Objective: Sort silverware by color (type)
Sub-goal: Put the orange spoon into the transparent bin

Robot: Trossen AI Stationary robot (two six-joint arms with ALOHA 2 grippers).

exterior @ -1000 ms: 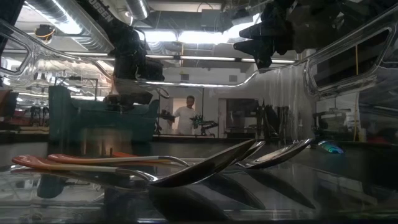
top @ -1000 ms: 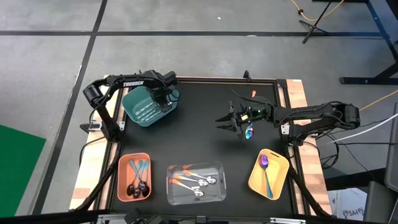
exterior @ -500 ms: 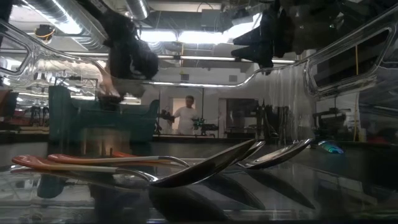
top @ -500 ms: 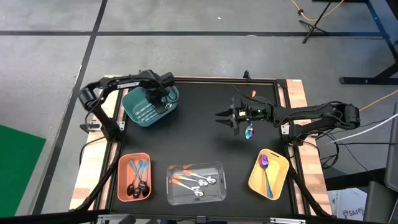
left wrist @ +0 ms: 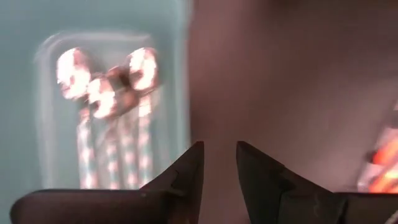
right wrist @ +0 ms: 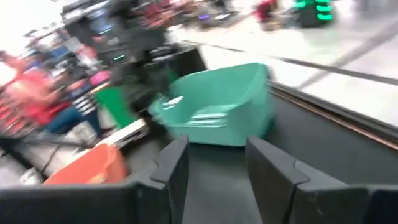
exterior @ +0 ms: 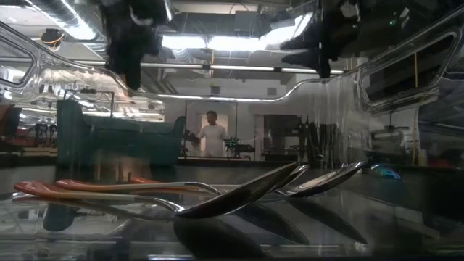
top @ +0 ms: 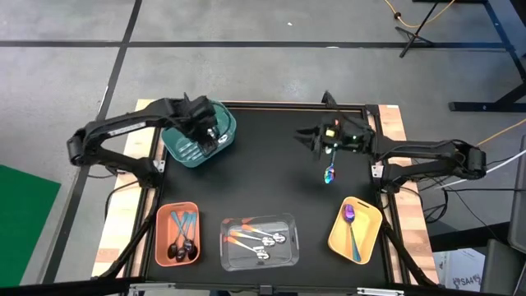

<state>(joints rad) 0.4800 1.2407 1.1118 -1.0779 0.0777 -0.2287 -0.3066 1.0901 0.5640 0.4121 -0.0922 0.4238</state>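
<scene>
Loose purple-bowled spoon lies on the black tabletop, long axis running near-to-far, just nearside of the right end effector, fingers apart and empty, far nearer than the left end effector, nearly closed over the teal bin.

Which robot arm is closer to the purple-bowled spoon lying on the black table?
The right. Its end effector hovers just beyond the spoon, while the left end effector is far across the table, over the teal bin.
</scene>
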